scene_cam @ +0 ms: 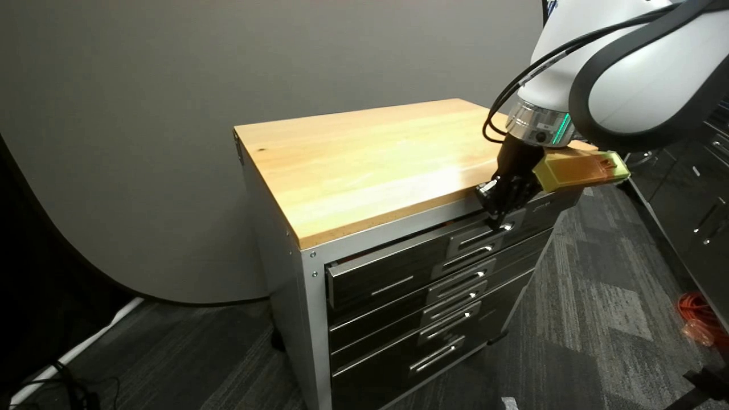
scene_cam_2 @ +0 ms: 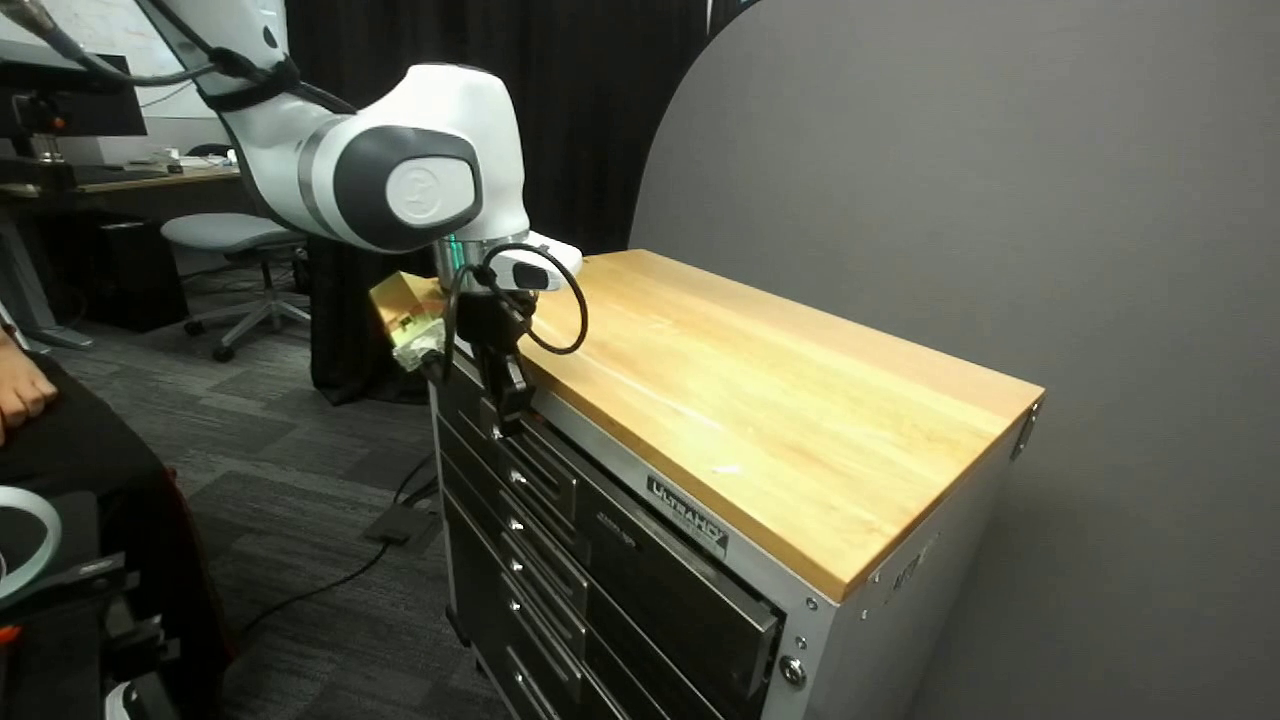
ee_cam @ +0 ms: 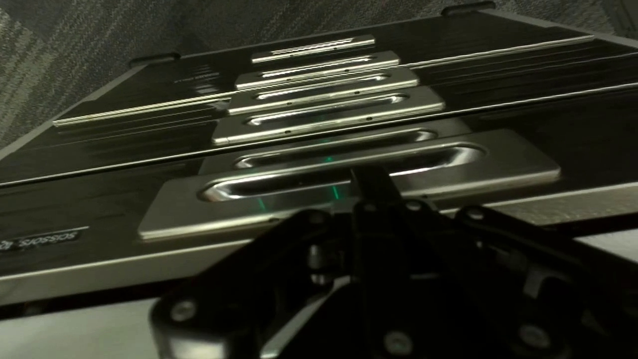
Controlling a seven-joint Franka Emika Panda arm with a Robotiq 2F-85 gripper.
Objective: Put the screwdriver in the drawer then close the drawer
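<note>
Pointing down at the front of the cabinet [scene_cam: 285,319], my gripper [ee_cam: 373,185] has its fingers drawn together into one narrow dark wedge. In the wrist view the tips overlap the silver handle [ee_cam: 294,198] of the drawer [scene_cam: 376,275]; whether they touch it, I cannot tell. This drawer, uppermost in the stack, stands slightly out, with a thin dark gap along its top edge. Where the screwdriver is, I cannot tell. Beside my wrist sits a yellow and orange box [scene_cam: 581,169]. Beneath the drawer, the lower drawers [scene_cam: 381,319] look pushed in. Above it spreads the wooden tabletop [scene_cam: 364,165], bearing a small dark mark [scene_cam: 261,150] near one end, too small for me to identify. Farther out, patterned carpet [scene_cam: 592,319] covers the floor, and a tangle of orange cord [scene_cam: 697,310] lies on it. In an exterior view I also see a grey chair [scene_cam_2: 235,231], a desk [scene_cam_2: 130,183] and, at the edge, a person's hand [scene_cam_2: 22,392].
</note>
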